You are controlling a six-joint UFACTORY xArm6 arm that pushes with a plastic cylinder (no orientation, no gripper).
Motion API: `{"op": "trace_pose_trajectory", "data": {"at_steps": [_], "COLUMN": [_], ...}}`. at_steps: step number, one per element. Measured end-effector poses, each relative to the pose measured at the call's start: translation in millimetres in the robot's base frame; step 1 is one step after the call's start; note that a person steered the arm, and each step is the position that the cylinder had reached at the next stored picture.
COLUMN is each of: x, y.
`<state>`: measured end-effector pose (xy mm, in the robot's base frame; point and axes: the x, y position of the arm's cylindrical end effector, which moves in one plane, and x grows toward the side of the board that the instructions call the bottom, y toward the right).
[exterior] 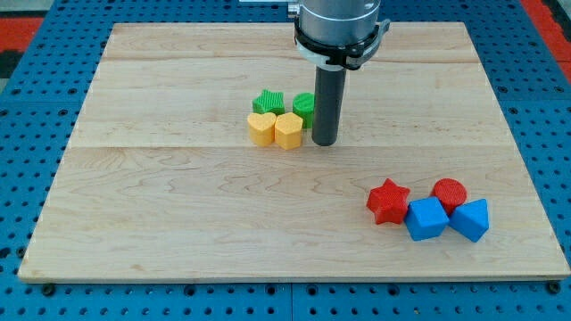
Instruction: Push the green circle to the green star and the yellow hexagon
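Observation:
The green circle (pixel 303 107) sits on the wooden board (pixel 178 205), just right of the green star (pixel 268 102) and above the yellow hexagon (pixel 288 130); the three look to be touching or nearly so. A yellow heart (pixel 260 127) lies against the hexagon's left side, below the star. My tip (pixel 324 143) rests on the board right beside the green circle's right edge and just right of the yellow hexagon. The rod hides part of the circle's right side.
At the view's lower right is a second cluster: a red star (pixel 388 201), a red circle (pixel 450 192), a blue cube-like block (pixel 426 218) and a blue triangular block (pixel 472 219). The board lies on a blue pegboard (pixel 27 134).

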<state>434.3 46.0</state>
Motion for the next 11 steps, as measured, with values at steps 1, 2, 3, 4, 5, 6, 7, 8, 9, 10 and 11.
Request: {"op": "trace_pose_trajectory", "data": {"at_steps": [1,2,3,4,5,6,7,8,9,10,11], "x": [-5.3,-18.3,-18.1,-10.9,4.1,-28.3,-89.8,-108.5,-95.0,-70.3,-69.3], "y": [-11.4,-16.7,-8.7,2.2,28.9,98.6,88.2,57.0,34.5,-3.6,-15.5]}}
